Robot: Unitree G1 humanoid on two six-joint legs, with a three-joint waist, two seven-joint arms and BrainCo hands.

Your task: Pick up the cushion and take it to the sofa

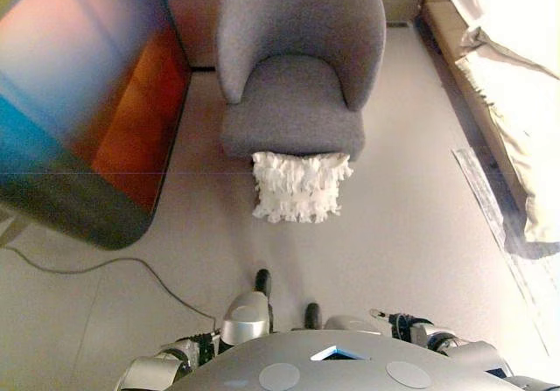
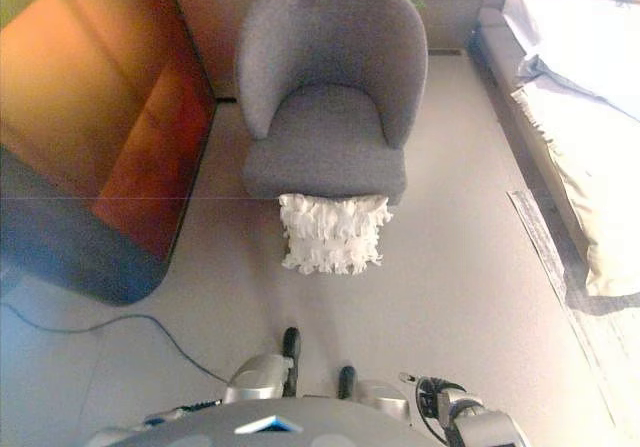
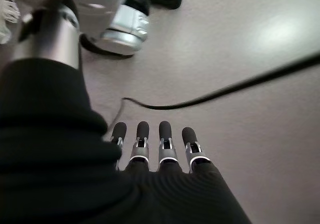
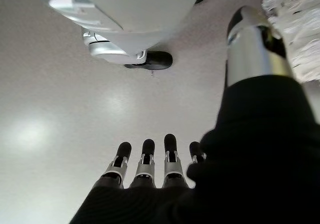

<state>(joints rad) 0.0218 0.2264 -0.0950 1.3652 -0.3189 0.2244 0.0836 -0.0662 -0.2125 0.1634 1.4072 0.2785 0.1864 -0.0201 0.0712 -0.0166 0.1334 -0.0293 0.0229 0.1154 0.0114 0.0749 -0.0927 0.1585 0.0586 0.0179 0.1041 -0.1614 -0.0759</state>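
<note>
A white ruffled cushion [image 1: 300, 186] stands on the floor, leaning against the front of a grey armchair [image 1: 297, 67]; it also shows in the right eye view [image 2: 332, 232] and at the edge of the right wrist view [image 4: 295, 28]. My left hand [image 3: 150, 149] hangs low by my side with straight fingers over bare floor, holding nothing. My right hand [image 4: 150, 166] hangs likewise, fingers straight and empty. Both hands are well short of the cushion. A pale sofa [image 1: 507, 76] with a light cover runs along the right side.
A large dark cabinet with a glossy reflecting face [image 1: 87, 102] stands at the left. A thin cable [image 1: 105, 264] lies on the floor at the left. A strip of rug [image 1: 490, 216] lies by the sofa. A low cupboard [image 2: 445, 7] stands at the far wall.
</note>
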